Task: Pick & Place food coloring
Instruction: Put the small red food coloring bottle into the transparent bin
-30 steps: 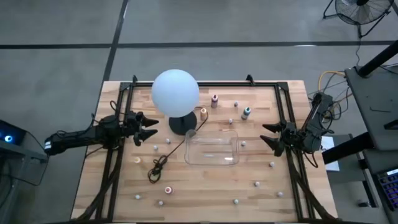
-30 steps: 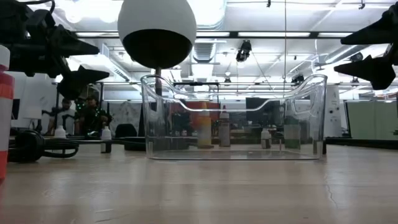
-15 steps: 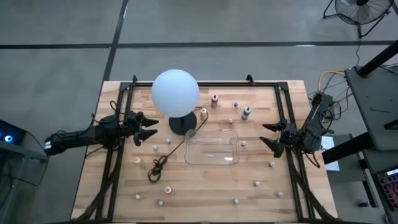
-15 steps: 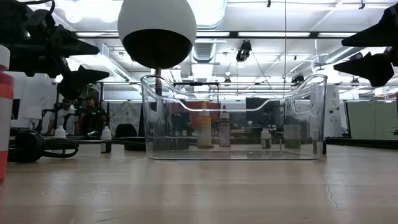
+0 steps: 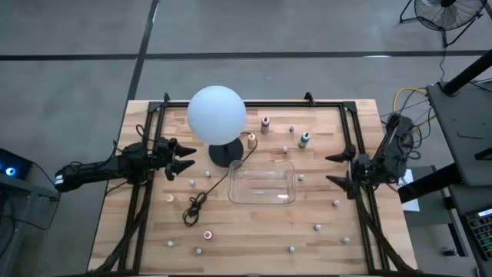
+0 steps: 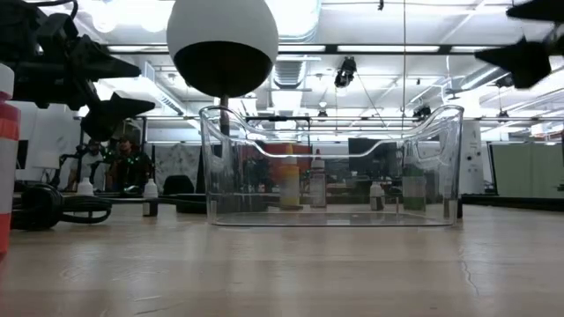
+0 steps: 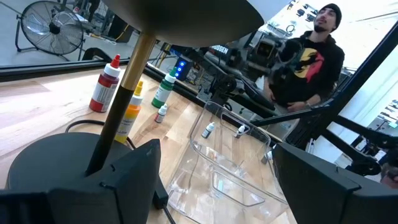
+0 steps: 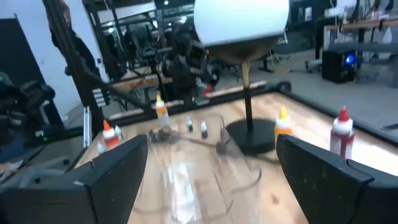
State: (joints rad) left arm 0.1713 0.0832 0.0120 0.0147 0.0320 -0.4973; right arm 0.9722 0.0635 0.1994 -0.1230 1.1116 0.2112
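Central table area is occupied by the globe lamp (image 5: 217, 114), its black cord (image 5: 201, 198) and the clear tray (image 5: 262, 184). Small dropper bottles (image 5: 304, 139) are scattered around these, well apart, with bare wood (image 5: 254, 235) between. Black frame rails (image 5: 138, 208) border both sides.

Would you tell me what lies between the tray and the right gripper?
In the high view, one small bottle stands on the wood just off the tray; from there to the open right gripper the table is bare.
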